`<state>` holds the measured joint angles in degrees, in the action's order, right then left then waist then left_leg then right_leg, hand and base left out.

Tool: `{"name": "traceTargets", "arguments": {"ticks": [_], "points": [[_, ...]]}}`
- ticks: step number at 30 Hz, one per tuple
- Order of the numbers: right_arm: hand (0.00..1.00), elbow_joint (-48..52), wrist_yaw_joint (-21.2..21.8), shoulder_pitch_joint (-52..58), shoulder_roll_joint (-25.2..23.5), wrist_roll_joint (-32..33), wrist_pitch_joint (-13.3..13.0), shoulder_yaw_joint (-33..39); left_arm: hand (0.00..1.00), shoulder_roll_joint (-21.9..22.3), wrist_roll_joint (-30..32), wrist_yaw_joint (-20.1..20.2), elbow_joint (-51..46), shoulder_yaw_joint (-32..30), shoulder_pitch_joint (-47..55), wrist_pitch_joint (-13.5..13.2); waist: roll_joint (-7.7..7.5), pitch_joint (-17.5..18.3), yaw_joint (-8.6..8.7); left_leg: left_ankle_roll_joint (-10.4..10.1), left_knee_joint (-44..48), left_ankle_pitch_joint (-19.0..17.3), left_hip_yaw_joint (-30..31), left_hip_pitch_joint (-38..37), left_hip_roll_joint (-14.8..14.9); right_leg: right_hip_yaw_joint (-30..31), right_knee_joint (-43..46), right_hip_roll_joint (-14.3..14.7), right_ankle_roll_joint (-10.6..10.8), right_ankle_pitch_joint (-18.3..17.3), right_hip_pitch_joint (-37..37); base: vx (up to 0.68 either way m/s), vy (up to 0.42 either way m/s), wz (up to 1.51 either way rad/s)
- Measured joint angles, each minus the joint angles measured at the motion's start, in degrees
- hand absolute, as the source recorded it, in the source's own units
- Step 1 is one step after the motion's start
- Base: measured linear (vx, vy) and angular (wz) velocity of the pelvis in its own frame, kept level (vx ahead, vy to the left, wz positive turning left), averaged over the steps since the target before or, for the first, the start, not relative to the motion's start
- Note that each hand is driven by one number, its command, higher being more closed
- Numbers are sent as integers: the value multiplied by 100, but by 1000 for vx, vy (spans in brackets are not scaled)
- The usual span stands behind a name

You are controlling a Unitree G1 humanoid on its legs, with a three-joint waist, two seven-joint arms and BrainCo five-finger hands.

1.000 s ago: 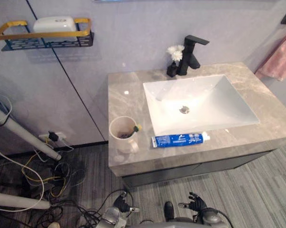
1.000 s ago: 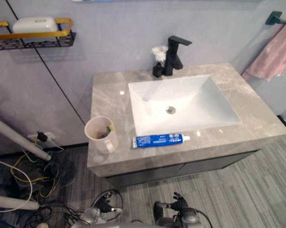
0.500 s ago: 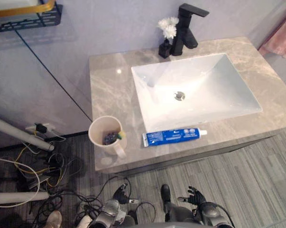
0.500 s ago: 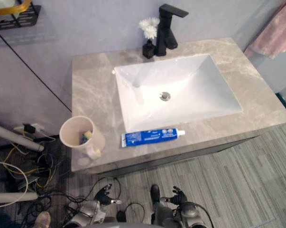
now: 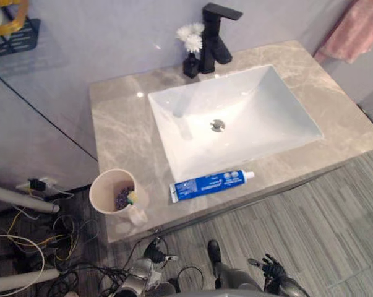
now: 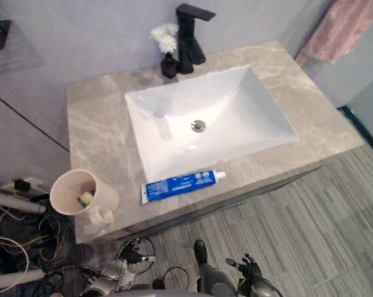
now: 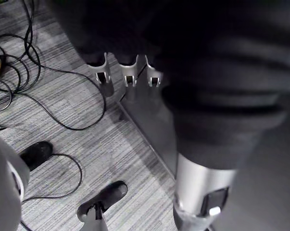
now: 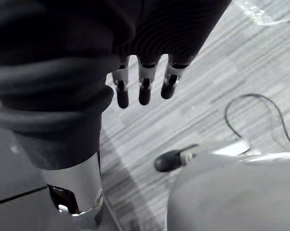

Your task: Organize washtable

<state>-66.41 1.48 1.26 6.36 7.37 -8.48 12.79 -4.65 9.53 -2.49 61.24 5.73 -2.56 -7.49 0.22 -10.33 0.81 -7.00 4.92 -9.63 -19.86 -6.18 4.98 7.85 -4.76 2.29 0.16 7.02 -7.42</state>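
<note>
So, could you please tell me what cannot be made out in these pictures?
Inside the cup, left eye view: a dark and yellow thing, too small and hidden by its wall to name.
The wall shelf, same view: cut off by the upper left corner.
The pink towel, same view: cut off by the top edge.

On the worktop (image 5: 115, 127), a toothpaste tube (image 5: 211, 183) lies before the sink (image 5: 260, 105), a cup (image 5: 104, 184) to its left and the faucet (image 5: 214, 34) behind.

Shelf (image 5: 10, 31) cut by edge (towel (image 5: 353, 28) too), cup (image 5: 102, 182) contents unclear
</note>
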Motion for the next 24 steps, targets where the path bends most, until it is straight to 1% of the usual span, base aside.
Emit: {"name": "traceTargets", "arguments": {"ticks": [3, 6, 10, 13, 15, 16, 18, 19, 21, 22, 24], "points": [[0, -21, 0, 58, -25, 2, 6, 145, 0, 24, -12, 34, 4, -139, 42, 3, 18, -43, 7, 53, -4, -43, -18, 2, 2, 20, 34, 15, 2, 2, -27, -34, 20, -6], [0, -16, -2, 67, -36, 17, 5, 202, 0, 9, -40, 50, 1, -146, 33, 2, 25, -47, 1, 63, -7, -71, -19, 0, -3, 21, 63, 13, 12, 9, -42, -35, 38, -1], [0, -16, -4, 69, -37, 230, 3, 200, 0, 4, -54, 105, 3, -145, 37, 2, 28, -47, -5, 73, -16, -81, -16, -1, -24, 21, 63, -5, 37, 28, -44, -39, 40, 1], [0, -14, -12, 70, -56, 558, 0, 313, 0, 4, -163, 104, 3, -147, 40, 3, 54, -51, -11, 71, -59, -82, -57, -24, -30, 33, 64, 1, 41, 38, -51, -34, 29, -3], [0, 29, -60, 83, -101, 869, -17, 802, 0, 4, -269, 99, 2, -191, 64, 3, 105, -53, -10, 48, -84, -123, -108, -40, -24, 118, 71, 39, 48, 57, -92, -42, 31, -23], [0, 55, -155, 104, -123, 1041, -27, 1123, 0, 12, -302, 102, -3, -256, 99, 4, 128, -48, -4, 33, -83, -166, -185, -69, -5, 185, 75, 74, 49, 64, -99, -40, 26, -30], [0, 132, -260, 161, -158, 1203, -40, 1491, 0, 51, -344, 101, -9, -397, 133, 4, 141, -42, 7, 36, -82, -189, -258, -95, 5, 243, 82, 103, 49, 65, -101, -21, 14, -25], [0, 237, -371, 243, -166, 1412, -78, 1817, 0, 82, -386, 101, -10, -429, 147, 4, 155, -49, -6, 35, -93, -193, -344, -134, 3, 311, 101, 121, 49, 65, -104, -21, 16, -31], [0, 521, -607, 374, -212, 1893, -256, 2273, 0, 200, -428, 106, -21, -646, 163, 4, 184, -41, -12, 37, -93, -219, -456, -180, 5, 404, 140, 151, 53, 62, -124, -32, 22, -33], [0, 835, -723, 403, -320, 2280, -336, 2628, 0, 249, -428, 109, -110, -702, 163, 5, 182, -40, -12, 35, -95, -224, -587, -173, 2, 471, 175, 163, 55, 63, -182, -42, 17, -25], [0, 1122, -829, 407, -427, 2543, -439, 2854, 0, 312, -428, 114, -184, -803, 156, 6, 188, -38, -11, 29, -94, -236, -658, -172, 1, 504, 177, 170, 66, 71, -201, -47, 6, -18]]}}
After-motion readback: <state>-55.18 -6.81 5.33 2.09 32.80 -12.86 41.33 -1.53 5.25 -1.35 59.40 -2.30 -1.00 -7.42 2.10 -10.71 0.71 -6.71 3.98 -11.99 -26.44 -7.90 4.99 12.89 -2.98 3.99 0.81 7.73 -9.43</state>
